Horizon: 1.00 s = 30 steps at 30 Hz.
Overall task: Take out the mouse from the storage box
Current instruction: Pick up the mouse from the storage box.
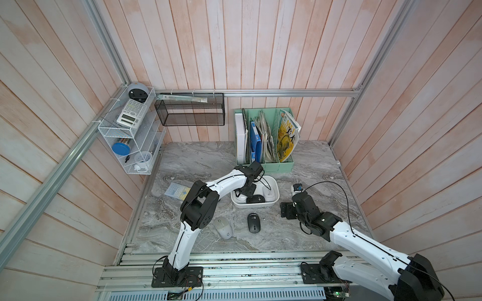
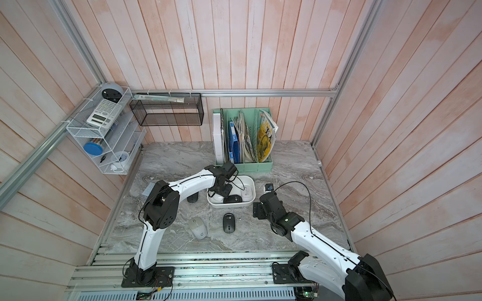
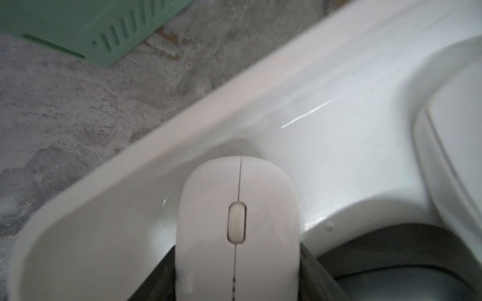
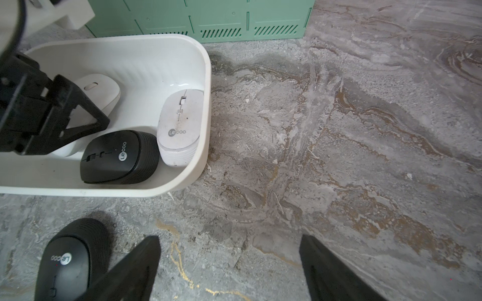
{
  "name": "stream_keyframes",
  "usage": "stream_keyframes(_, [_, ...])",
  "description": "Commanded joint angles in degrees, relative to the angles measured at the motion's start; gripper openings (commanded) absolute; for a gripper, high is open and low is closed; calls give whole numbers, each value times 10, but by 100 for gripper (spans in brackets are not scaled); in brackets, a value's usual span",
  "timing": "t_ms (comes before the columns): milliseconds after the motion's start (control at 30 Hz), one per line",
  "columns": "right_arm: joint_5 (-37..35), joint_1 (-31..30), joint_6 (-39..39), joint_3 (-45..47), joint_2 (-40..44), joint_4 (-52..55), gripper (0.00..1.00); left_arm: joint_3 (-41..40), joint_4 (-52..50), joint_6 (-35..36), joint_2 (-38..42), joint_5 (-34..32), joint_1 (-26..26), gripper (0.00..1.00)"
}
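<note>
Slippage worries us: left gripper (image 3: 238, 271) pinches the smooth white plastic mouse (image 3: 236, 198) inside the shallow white storage box (image 3: 326, 104); right gripper (image 4: 230, 242) gapes empty.

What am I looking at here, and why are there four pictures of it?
These are two robot arms at a marble table. Two pictures come from two overhead cameras, two from cameras on the arms' wrists. The left gripper grips a plain white mouse inside the white box, beside a black mouse and a labelled white mouse. The right gripper hangs open and empty. A grey mouse and a second black mouse lie on the table.
</note>
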<state>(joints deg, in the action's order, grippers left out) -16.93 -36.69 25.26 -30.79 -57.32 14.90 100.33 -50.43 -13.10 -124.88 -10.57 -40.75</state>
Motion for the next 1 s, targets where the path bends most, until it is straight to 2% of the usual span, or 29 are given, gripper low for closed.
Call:
stream_keyframes(0, [-18,3,4,9,12,-5,91,12,-5,-11,51,-8,-4,55])
stream_keyframes(167, [-38,5,8,16,42,0,91,13,-23,-30,84,-10,-11,55])
stream_keyframes(367, [-87,7,17,27,94,20,91,-18,-24,-58,135,-9,-50,55])
stream_keyframes(600, [-133,20,36,44,165,46,91,-66,-28,-135,186,6,-87,55])
stream_keyframes(867, [-189,30,57,56,237,84,92,-114,-3,-220,199,-4,-153,55])
stream_keyframes(967, [-201,33,62,62,268,91,93,-130,25,-251,188,3,-193,55])
